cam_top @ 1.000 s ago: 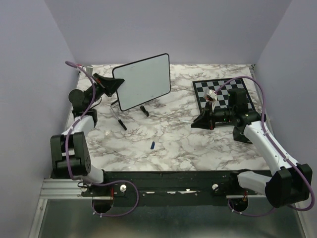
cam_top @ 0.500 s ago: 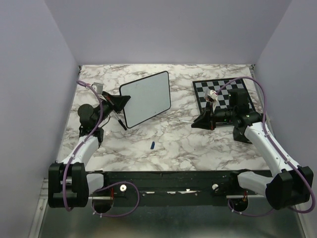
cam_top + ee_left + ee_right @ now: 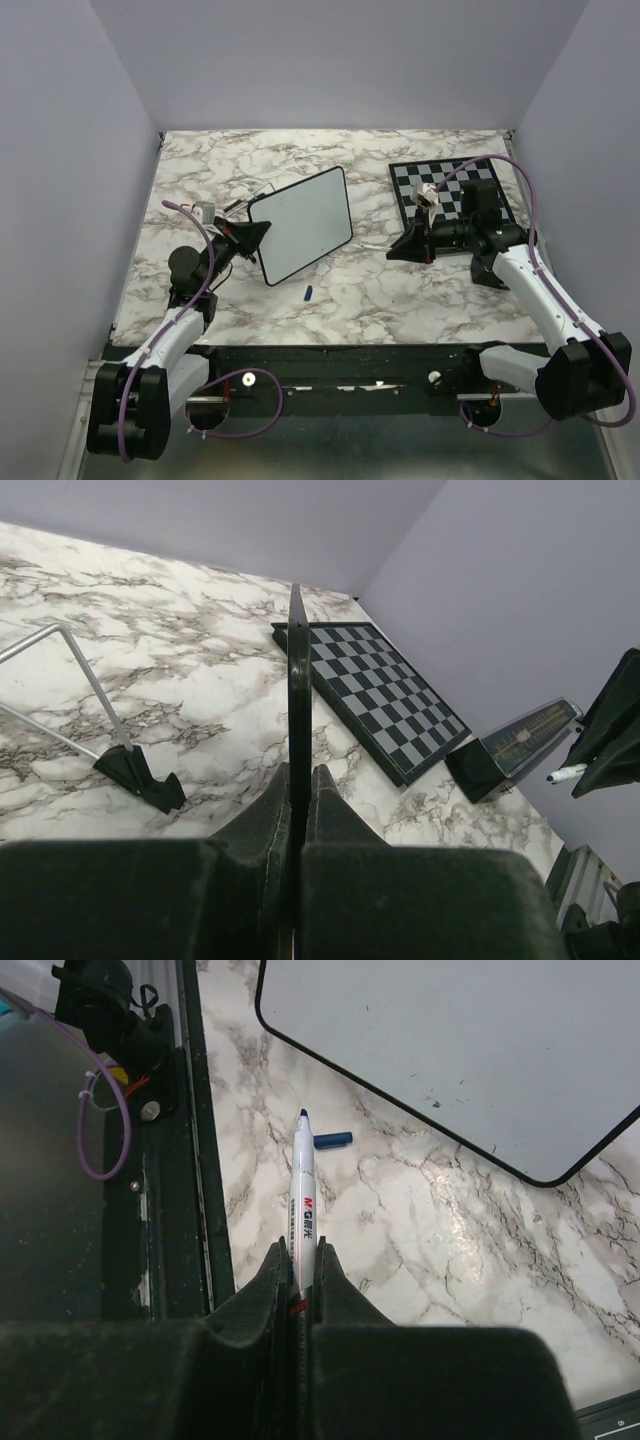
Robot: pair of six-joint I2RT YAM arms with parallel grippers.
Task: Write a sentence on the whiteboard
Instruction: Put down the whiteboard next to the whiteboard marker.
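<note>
The whiteboard (image 3: 305, 223) is tilted above the table left of centre, and its face is blank, with no blue lettering on it. My left gripper (image 3: 262, 234) is shut on its left edge. In the left wrist view the board (image 3: 297, 670) is edge-on between the fingers of that gripper (image 3: 299, 776). My right gripper (image 3: 400, 245) is shut on a white marker (image 3: 303, 1185) with a bare blue tip, pointing left toward the board. The right wrist view shows that gripper (image 3: 298, 1250), the board's lower corner (image 3: 460, 1050) and the blue cap (image 3: 332, 1140).
The blue marker cap (image 3: 308, 293) lies on the marble table in front of the board. The wire stand (image 3: 110, 730) with black feet stands behind the board at the left. A checkered chessboard (image 3: 450, 188) lies at the back right, with a black wedge-shaped box (image 3: 510, 748) beside it.
My left arm has carried the whiteboard off its stand, toward the near edge and to the right. The right arm and marker have stayed put.
</note>
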